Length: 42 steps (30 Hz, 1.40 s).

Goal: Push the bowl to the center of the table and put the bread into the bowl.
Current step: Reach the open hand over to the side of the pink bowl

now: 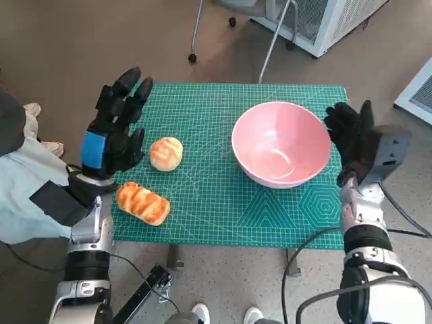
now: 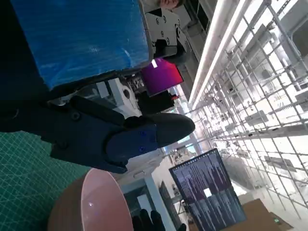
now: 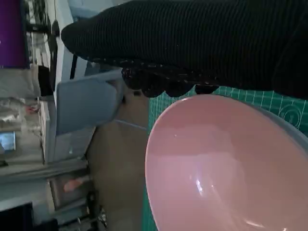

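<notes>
Bread comes in two pieces on your worktop's green cutting mat (image 1: 223,202): a round bun (image 1: 166,153) just beside your left hand (image 1: 113,131), and a longer glazed loaf (image 1: 142,203) nearer the robot, close to that forearm. You have the pink bowl (image 1: 281,143) sitting upright and empty on the mat's right part, with your right hand (image 1: 352,138) raised just beside its rim, fingers apart and gripping nothing. Your left hand likewise hangs above the mat's left edge with its fingers spread and nothing in them.

gloved right hand (image 3: 202,43), pink bowl (image 3: 216,168), green mat (image 3: 269,103)
</notes>
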Each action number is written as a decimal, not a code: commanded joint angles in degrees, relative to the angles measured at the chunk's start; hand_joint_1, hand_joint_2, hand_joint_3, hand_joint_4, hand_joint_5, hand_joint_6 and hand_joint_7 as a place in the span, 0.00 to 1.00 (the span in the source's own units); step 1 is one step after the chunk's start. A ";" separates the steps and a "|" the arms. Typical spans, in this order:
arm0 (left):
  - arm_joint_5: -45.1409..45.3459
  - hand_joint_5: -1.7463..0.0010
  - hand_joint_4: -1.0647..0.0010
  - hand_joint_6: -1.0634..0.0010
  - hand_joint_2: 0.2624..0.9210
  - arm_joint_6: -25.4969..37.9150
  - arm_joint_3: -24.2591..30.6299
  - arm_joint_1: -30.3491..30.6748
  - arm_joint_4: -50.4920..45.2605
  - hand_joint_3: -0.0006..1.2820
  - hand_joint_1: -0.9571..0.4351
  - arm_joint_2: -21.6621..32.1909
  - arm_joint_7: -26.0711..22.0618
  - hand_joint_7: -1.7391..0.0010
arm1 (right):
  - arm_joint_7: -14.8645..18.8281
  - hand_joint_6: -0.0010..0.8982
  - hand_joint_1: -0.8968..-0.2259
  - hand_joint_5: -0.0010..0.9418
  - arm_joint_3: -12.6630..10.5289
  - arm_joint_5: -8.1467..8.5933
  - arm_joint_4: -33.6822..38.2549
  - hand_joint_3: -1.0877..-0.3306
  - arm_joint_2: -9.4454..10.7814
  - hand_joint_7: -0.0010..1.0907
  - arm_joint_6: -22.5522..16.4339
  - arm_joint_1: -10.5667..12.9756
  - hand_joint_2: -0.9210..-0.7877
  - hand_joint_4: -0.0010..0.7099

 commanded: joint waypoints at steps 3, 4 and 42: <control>0.62 1.00 0.72 0.89 1.00 -0.98 0.44 0.28 0.95 0.40 0.19 0.93 0.60 0.76 | 0.24 0.19 0.37 0.01 -0.17 -0.11 0.89 0.34 2.37 0.24 0.80 -0.14 0.00 0.36; 0.66 1.00 0.72 0.89 1.00 -1.06 0.42 0.28 0.98 0.40 0.19 0.91 0.68 0.76 | 0.25 0.19 0.37 0.01 -0.29 0.01 0.88 0.34 2.63 0.24 0.80 -0.19 0.00 0.36; -0.46 1.00 0.72 0.86 1.00 -2.97 0.62 -1.37 4.85 0.41 0.18 0.32 0.23 0.79 | 1.86 0.19 0.41 0.00 0.42 -0.05 0.77 0.30 10.85 0.22 0.85 -0.73 0.00 0.36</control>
